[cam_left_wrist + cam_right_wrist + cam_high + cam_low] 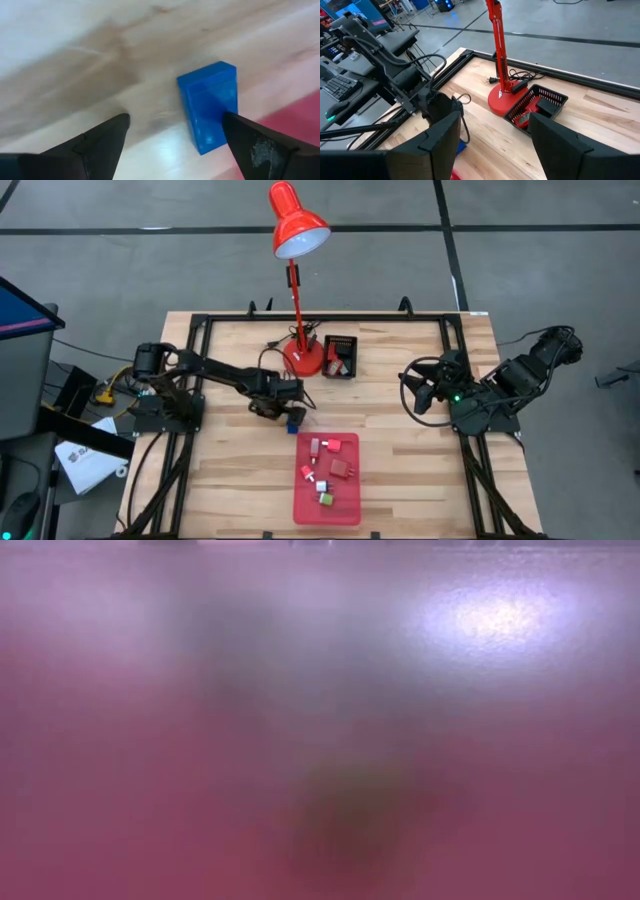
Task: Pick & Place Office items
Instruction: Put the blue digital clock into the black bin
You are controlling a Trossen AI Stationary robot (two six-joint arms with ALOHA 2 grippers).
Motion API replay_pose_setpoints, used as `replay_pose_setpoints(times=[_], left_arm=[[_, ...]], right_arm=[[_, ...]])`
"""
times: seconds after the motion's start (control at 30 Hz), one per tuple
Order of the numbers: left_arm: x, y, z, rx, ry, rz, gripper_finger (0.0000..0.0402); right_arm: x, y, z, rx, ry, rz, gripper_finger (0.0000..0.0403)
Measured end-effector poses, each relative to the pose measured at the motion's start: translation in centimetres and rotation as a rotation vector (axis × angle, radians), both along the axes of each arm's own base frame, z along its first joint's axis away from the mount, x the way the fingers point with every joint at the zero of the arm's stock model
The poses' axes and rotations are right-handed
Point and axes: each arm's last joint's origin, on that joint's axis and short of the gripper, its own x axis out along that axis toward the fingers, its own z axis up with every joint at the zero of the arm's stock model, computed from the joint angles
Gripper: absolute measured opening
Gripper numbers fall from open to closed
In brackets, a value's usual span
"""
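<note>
Left gripper (172,142) hangs wide open over the blue block (209,106), which lies flat on the table (420,480) mid-board, just off the red tray's (345,510) far-left corner. Block sits off-centre, touching one finger. Right gripper (492,137) waits open, well apart.

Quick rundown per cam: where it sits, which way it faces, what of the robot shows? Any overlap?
High: overhead, straight down on the table; both arms.
Low: table height, a pink blur; no robot discernible.
Left wrist: down at the blue block between open left gripper fingers.
Right wrist: across the table, past open right gripper, at the lamp and black basket.
Shared: high and right wrist both show lamp, basket, left arm.
</note>
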Motion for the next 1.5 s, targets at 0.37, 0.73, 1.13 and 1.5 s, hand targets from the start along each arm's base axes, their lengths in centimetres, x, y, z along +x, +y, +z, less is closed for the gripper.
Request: replay_pose_setpoints(times=[0.37,0.73,1.13,1.5], left_arm=[[-3.7,3.1,3.5,0.263,0.13,0.073,0.0324],[-3.4,3.5,4.8,0.322,0.018,-0.135,0.0324],[-2.0,3.1,1.2,0.281,0.11,-0.189,0.0324],[-1.3,3.5,0.7,0.321,0.074,-0.129,0.0288]], right_arm=[[0.0,0.0,0.0,0.0,0.0,0.0,0.0229],[0.0,0.0,0.0,-0.001,0.0,0.0,0.0229],[0.0,0.0,0.0,0.005,-0.007,0.0,0.0229],[0.0,0.0,0.0,0.007,-0.007,-0.003,0.0229]])
